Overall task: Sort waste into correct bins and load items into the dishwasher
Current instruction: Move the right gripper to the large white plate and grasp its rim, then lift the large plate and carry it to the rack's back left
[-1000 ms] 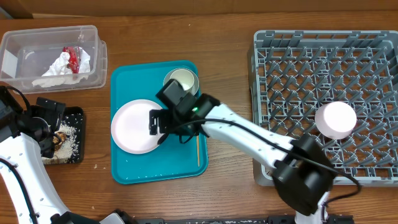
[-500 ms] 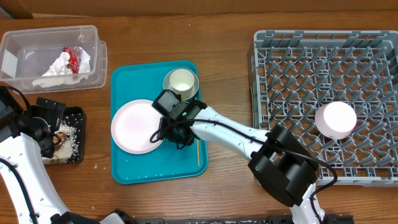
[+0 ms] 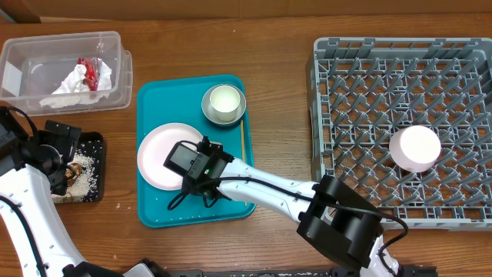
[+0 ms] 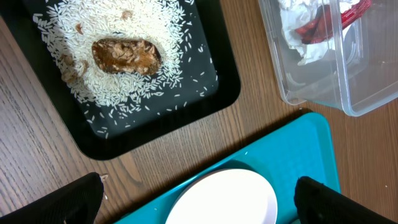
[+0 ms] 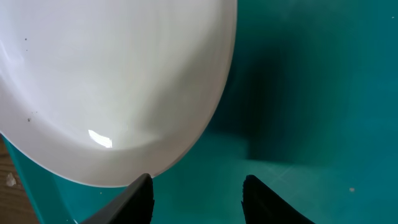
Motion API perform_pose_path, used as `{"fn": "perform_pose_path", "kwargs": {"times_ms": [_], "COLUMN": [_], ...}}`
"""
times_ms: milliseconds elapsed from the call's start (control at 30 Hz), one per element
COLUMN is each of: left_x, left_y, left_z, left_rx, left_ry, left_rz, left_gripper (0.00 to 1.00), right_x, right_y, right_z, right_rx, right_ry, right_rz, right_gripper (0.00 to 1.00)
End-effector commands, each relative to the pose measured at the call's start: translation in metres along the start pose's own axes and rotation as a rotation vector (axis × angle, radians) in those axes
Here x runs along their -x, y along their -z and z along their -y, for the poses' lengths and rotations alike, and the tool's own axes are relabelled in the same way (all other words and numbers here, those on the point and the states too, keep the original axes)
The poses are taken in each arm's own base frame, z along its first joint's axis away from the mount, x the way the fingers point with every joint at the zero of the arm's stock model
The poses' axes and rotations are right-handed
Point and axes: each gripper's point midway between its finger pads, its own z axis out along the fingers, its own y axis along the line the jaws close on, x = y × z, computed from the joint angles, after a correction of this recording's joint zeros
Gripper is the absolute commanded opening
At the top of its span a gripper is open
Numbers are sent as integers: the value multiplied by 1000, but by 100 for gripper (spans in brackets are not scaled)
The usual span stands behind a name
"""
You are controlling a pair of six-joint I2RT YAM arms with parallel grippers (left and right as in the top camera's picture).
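The round pale plate (image 3: 156,150) lies on the teal tray (image 3: 231,206), and a grey-rimmed bowl (image 3: 224,104) stands behind it. My right gripper (image 3: 184,175) is low at the plate's near right rim. In the right wrist view its jaws (image 5: 196,186) are partly drawn in with only tray surface between them, and the left fingertip (image 5: 142,190) is right against the plate (image 5: 106,81) rim. My left gripper (image 4: 199,202) hangs wide open and empty, high over the black tray (image 4: 205,93) of rice and a brown lump (image 4: 126,56). An upturned pale bowl (image 3: 415,148) sits in the grey rack (image 3: 369,92).
The clear tub (image 3: 23,69) at the back left holds the white napkin (image 3: 77,81) and the red wrapper (image 3: 91,69). A thin wooden stick (image 3: 243,137) lies on the teal tray beside the bowl. The right arm stretches across the table between tray and rack.
My right gripper has slid from beside the bowl toward the front, over the plate to its near right rim, and its jaws have narrowed. The left arm has stayed put.
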Motion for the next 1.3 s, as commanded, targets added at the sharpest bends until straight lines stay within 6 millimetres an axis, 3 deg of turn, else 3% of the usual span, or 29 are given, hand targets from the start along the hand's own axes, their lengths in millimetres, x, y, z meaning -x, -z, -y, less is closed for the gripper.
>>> {"fn": "perform_pose_path", "kwargs": {"times_ms": [0,367,567,733,800,900,1033,1200,1267], "left_x": [0,0,0,0,0,0,0,0,0], "left_y": [-1,-1,-1,-1,-1,-1,-1,-1,-1], "left_z": [-1,-1,-1,-1,-1,-1,-1,-1,-1], "left_rx": [8,8,8,8,8,8,8,8,8], "left_ry": [12,12,12,12,12,12,12,12,12], "left_rz": [4,4,4,4,4,4,4,4,4], "left_gripper": [100,100,100,100,100,100,100,100,100], "right_x": [14,21,25,32,35,36,44,78,101], "right_y": [3,-17,-17,-10,-2,18,65,151,197], "right_z": [-3,-8,3,23,24,9,-5,12,35], "right_rx": [-7,8,-29,-85,-86,-19,65,112,113], "right_ry": [-30,-44,-56,-81,-57,70,171,250,266], "right_rz": [75,111,108,88,84,58,58,161,238], "right_gripper": [49,48,31,6,4,4,4,4,4]}}
